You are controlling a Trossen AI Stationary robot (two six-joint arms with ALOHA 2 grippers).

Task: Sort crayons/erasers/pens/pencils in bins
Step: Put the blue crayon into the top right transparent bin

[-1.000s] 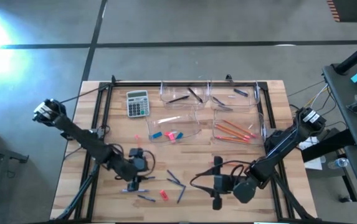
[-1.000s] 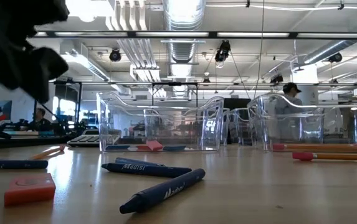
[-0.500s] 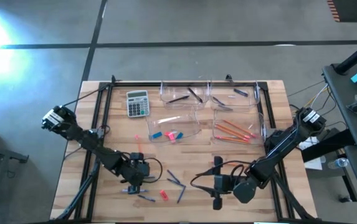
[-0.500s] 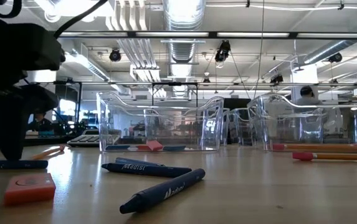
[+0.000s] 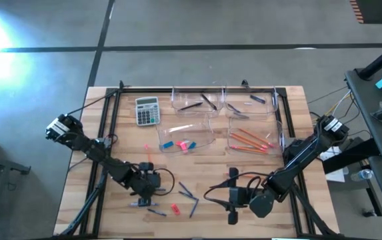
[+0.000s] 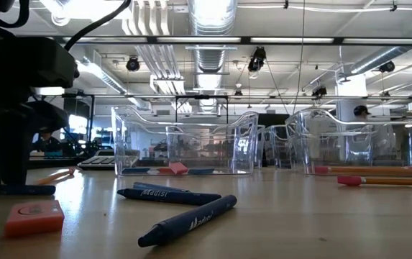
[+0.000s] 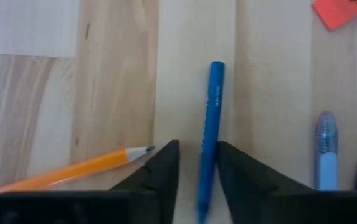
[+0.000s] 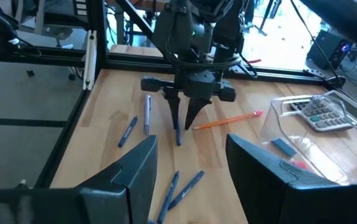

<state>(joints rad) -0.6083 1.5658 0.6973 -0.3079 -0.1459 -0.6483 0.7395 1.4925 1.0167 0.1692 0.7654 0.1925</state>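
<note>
My left gripper (image 7: 198,149) is open and stands low on the table near its near-left part (image 5: 142,199), fingers pointing down on either side of a blue stick (image 7: 210,124). An orange pencil (image 7: 72,171) lies flat beside it, and a pink eraser (image 6: 34,216) lies near. My right gripper (image 8: 190,140) is open and waits by the near edge (image 5: 233,193). Four clear bins (image 5: 197,101) sit toward the far side. One bin holds pencils (image 5: 249,139) and another holds erasers (image 5: 185,144). My left gripper comes from above, pointing down, with its fingers (image 7: 166,171) across the blue stick's near half (image 7: 207,168), which lies flat on the table. One finger is close against the stick. I cannot tell whether it touches.
A grey calculator (image 5: 147,110) lies at the far left. More blue sticks (image 6: 184,221) and a clear-blue pen (image 7: 328,149) lie loose on the near part of the table. Black rails (image 5: 114,113) run along the table's sides. A cable loops beside my right gripper (image 5: 211,195).
My left gripper has moved toward the near edge and down until its fingers reach the table around the blue stick. In the low view it dropped from the top corner to table level. The loose items have not moved.
</note>
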